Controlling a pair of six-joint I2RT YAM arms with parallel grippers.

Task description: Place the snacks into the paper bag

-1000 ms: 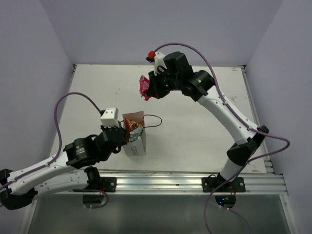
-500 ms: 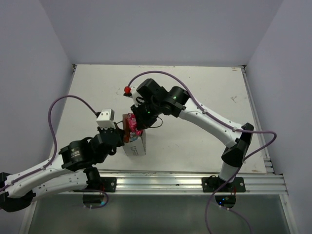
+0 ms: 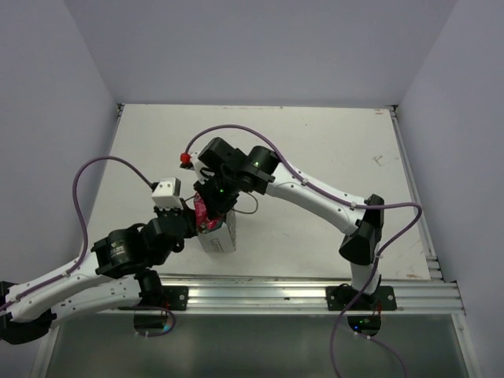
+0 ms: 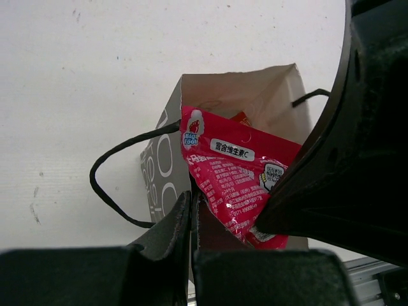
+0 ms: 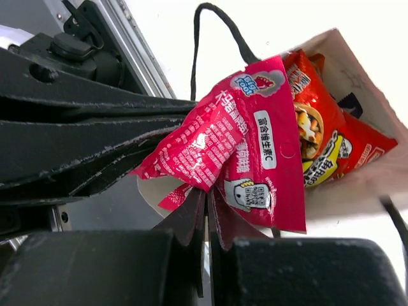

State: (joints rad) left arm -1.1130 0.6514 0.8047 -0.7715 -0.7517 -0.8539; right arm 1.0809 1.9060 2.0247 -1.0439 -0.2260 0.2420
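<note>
On the tabletop [image 3: 331, 150] the paper bag [image 3: 223, 239] stands upright. From above, my right arm [image 3: 315, 193] hides most of its mouth. A second ago my right hand [image 5: 207, 213] hung over the far tabletop. Now it is at the bag, clamped on the magenta packet [image 5: 255, 153], which dips into the opening beside the red-orange packet [image 5: 315, 121]. My left hand [image 4: 191, 213] pinches the bag's rim.

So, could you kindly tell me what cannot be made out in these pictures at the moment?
- Inside of the paper bag, top view: covered by the right end effector and the magenta packet.
- The bag's floor, both wrist views: hidden behind the magenta packet and the red-orange packet.
- The bag's lower right side, left wrist view: blocked by the right arm.
- The bag's lettering, top view: too small to read.
</note>
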